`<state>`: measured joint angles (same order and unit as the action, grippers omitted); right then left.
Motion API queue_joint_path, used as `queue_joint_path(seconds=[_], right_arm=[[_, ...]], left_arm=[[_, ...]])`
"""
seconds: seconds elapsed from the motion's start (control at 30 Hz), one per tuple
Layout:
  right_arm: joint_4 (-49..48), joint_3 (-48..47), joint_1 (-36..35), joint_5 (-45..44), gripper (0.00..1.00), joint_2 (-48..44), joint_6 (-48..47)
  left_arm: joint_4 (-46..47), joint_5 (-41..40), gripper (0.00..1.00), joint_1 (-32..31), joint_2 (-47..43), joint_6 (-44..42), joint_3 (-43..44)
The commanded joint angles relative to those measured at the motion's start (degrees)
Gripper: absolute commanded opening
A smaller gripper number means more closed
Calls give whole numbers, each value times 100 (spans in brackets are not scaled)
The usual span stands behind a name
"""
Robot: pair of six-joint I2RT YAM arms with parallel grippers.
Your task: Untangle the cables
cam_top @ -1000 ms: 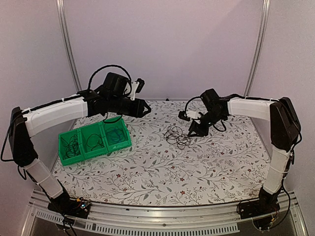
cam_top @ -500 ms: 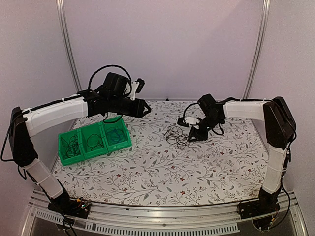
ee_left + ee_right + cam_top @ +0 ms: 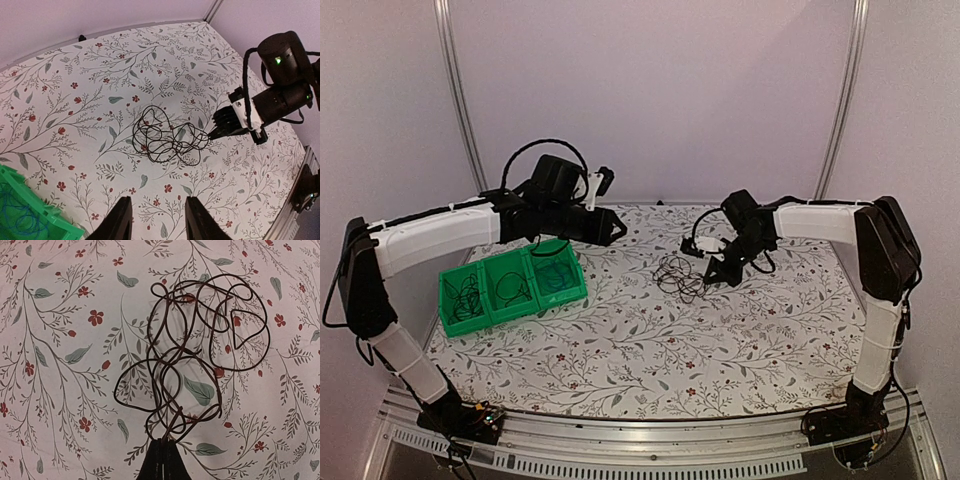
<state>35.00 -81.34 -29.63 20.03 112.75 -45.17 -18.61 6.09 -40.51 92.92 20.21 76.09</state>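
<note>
On the table [image 3: 620, 340], the right gripper [image 3: 161, 442] pinches the cables [image 3: 167, 140], stretched leftward from it; left gripper [image 3: 158, 201] gapes.

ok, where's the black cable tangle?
Top view: black cable tangle lies mid-table, right of the green bin, its right edge pinched in the right claw.

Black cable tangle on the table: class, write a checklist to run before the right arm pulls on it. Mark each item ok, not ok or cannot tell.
1. Right gripper shut at the edge of the black cable tangle, strands running into its tips: ok.
2. Only one strand pinched: cannot tell.
3. Left gripper open and empty, free to help: ok.
4. Tangle lying apart from the green bin: ok.
5. Loops separated: not ok, they cross one another.
</note>
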Motion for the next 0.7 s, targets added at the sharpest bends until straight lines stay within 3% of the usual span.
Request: queue_joint_path(seconds=[0.0, 0.2, 0.3, 0.67], right_arm=[[510, -691, -35, 330, 0, -464, 215], [1804, -2664, -43, 1458, 0, -933, 467], [2007, -3170, -45, 1717, 0, -1057, 527], [1704, -4222, -151, 2199, 0, -1360, 1379]], left_arm=[[501, 237, 40, -136, 1, -222, -36], [1443, 339, 46, -745, -160, -1643, -104], [1760, 359, 47, -953, -141, -1994, -114], [3367, -294, 51, -1214, 433, -1937, -124]])
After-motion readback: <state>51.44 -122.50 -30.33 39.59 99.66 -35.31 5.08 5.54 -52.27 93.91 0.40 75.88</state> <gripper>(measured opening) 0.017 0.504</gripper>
